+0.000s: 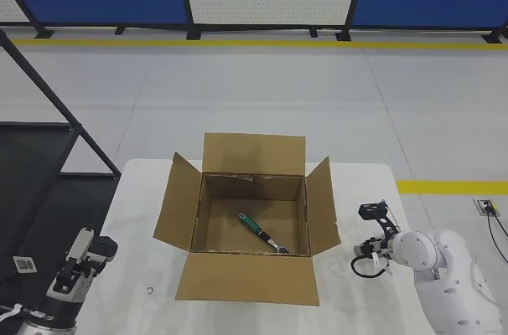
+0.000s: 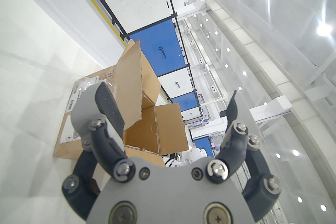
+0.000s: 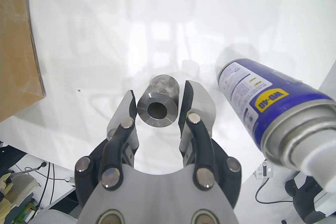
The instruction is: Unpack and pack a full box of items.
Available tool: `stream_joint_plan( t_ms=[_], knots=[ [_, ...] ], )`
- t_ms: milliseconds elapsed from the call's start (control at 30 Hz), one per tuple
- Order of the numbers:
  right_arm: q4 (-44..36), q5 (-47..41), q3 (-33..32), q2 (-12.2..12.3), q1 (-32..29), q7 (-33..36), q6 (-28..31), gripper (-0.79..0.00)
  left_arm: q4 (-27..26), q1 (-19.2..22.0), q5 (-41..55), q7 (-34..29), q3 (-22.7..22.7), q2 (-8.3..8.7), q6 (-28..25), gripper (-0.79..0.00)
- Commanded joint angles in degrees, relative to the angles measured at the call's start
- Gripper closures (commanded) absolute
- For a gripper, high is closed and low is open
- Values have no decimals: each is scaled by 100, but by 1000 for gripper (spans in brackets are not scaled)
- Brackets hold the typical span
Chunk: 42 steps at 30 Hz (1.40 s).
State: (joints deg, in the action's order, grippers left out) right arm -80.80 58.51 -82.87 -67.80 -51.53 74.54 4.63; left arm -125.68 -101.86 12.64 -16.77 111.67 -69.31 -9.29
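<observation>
steel cylinder (image 3: 162, 89) sits unclamped between our right gripper's part-open jaws right of the cardboard box (image 1: 254, 186) (a green wrench (image 1: 258, 230) lies inside); our left gripper (image 2: 168, 107) gapes wide, empty, near left.

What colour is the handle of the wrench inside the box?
Green handle; top view.

Box (image 1: 254, 186) mouth open overhead; flaps (image 1: 254, 151) splay at 12, 3, 6, 9 o'clock; spray can (image 3: 265, 104) just beside right tool (image 3: 159, 88).
</observation>
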Motion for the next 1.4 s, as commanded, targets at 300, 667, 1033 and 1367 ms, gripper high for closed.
stream_joint_plan(
  t_ms=[300,667,1033,1367],
  knots=[
    [220,11,139,27,123,-53,-138,-280,0,0,0,0,0,0,0,-785],
    [-704,-81,-203,136,-151,-154,-146,0,0,0,0,0,0,0,0,-785],
    [-3600,-437,-917,249,-1076,-403,-217,0,0,0,0,0,0,0,0,-785],
    [-4653,-328,-936,279,-1555,-674,-244,0,0,0,0,0,0,0,0,-785]
  ],
)
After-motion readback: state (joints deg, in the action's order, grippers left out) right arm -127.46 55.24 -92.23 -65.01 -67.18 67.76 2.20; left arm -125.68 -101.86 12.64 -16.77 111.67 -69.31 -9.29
